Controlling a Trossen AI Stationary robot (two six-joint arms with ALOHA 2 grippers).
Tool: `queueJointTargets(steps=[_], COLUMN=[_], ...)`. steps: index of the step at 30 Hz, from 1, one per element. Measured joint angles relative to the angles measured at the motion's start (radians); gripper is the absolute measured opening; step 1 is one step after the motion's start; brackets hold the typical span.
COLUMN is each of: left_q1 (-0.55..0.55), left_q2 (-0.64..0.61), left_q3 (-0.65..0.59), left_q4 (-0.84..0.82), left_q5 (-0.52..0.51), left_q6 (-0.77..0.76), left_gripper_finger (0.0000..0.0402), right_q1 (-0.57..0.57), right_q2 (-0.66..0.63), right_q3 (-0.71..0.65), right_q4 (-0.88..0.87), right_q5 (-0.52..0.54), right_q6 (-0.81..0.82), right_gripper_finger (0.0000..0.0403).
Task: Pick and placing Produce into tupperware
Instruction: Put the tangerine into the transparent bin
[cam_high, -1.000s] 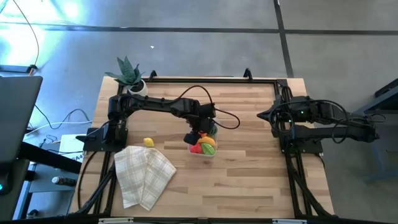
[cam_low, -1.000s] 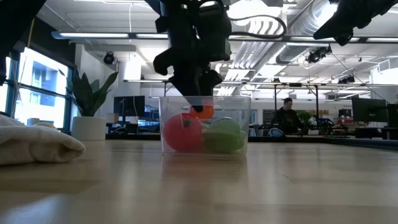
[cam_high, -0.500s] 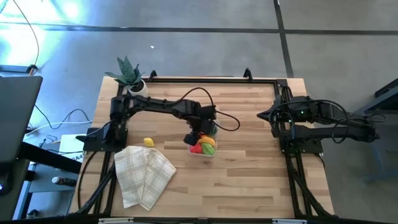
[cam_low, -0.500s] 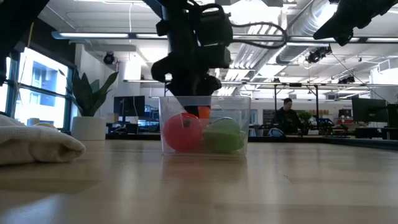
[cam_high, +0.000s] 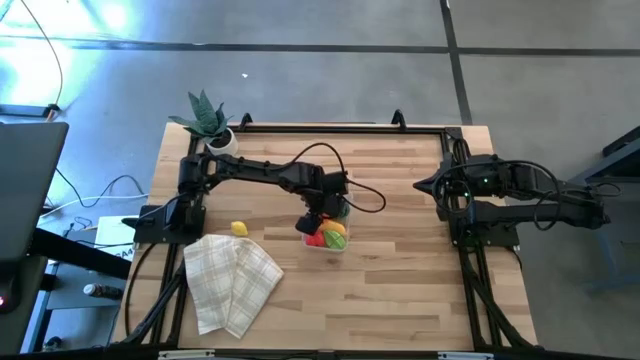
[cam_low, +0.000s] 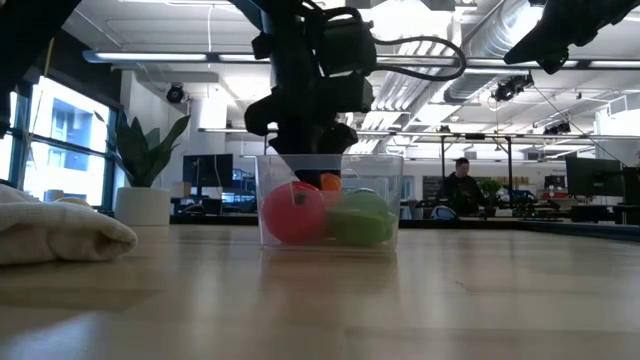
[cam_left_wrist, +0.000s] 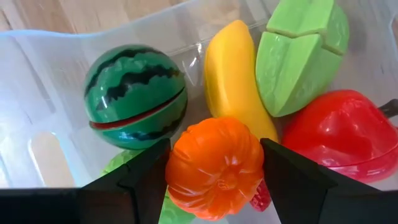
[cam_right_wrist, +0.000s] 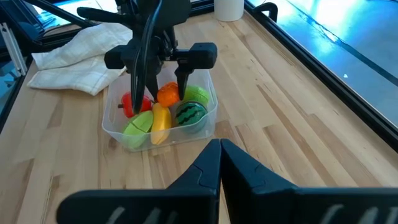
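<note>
The clear tupperware (cam_high: 340, 243) stands at mid-table. Inside it lie a striped green watermelon (cam_left_wrist: 135, 93), a yellow banana (cam_left_wrist: 233, 81), a light green piece (cam_left_wrist: 301, 53) and a red piece (cam_left_wrist: 339, 137). My left gripper (cam_left_wrist: 214, 149) reaches down into the tub, holding an orange toy (cam_left_wrist: 214, 165), which is below the rim (cam_low: 330, 182). One yellow toy (cam_high: 239, 229) lies on the table left of the tub. My right gripper (cam_right_wrist: 219, 144) is shut and raised near the table's right edge (cam_high: 425, 185), far from the tub. My left gripper pinches the orange toy by two opposite sides (cam_left_wrist: 177, 163) between its two fingers. The fingers (cam_right_wrist: 180, 78) come from above, pointing steeply down. The toy sits inside the tub's walls, over the other pieces. I cannot tell whether it rests on them.
A checked folded cloth (cam_high: 232, 280) lies at the near left. A potted green plant (cam_high: 208, 120) stands at the far left corner. A black frame rail (cam_high: 340, 128) runs along the table's far edge. Bare wood lies between the tub and the right arm.
</note>
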Motion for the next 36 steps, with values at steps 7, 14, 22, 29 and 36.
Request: queueJointTargets(steps=[7, 14, 22, 29, 36], left_q1=[0.0, 0.0, 0.0, 0.0, 0.0], left_q2=[0.0, 0.0, 0.0, 0.0, 0.0], left_q3=[0.0, 0.0, 0.0, 0.0, 0.0], left_q4=[-0.003, -0.003, 0.001, 0.001, -0.017], left_q5=[-0.007, -0.007, 0.016, 0.02, 0.003], left_q6=[-0.004, -0.008, -0.016, -0.026, -0.015], left_gripper_finger=[0.0225, 0.0225, 0.0225, 0.0244, 0.0295], right_q1=[0.0, 0.0, 0.0, 0.0, 0.0], right_q2=[0.0, 0.0, 0.0, 0.0, 0.0], right_q3=[0.0, 0.0, 0.0, 0.0, 0.0], right_q4=[0.0, 0.0, 0.0, 0.0, 0.0], right_q5=[0.0, 0.0, 0.0, 0.0, 0.0], right_q6=[0.0, 0.0, 0.0, 0.0, 0.0], right_gripper_finger=[0.0, 0.0, 0.0, 0.0, 0.0])
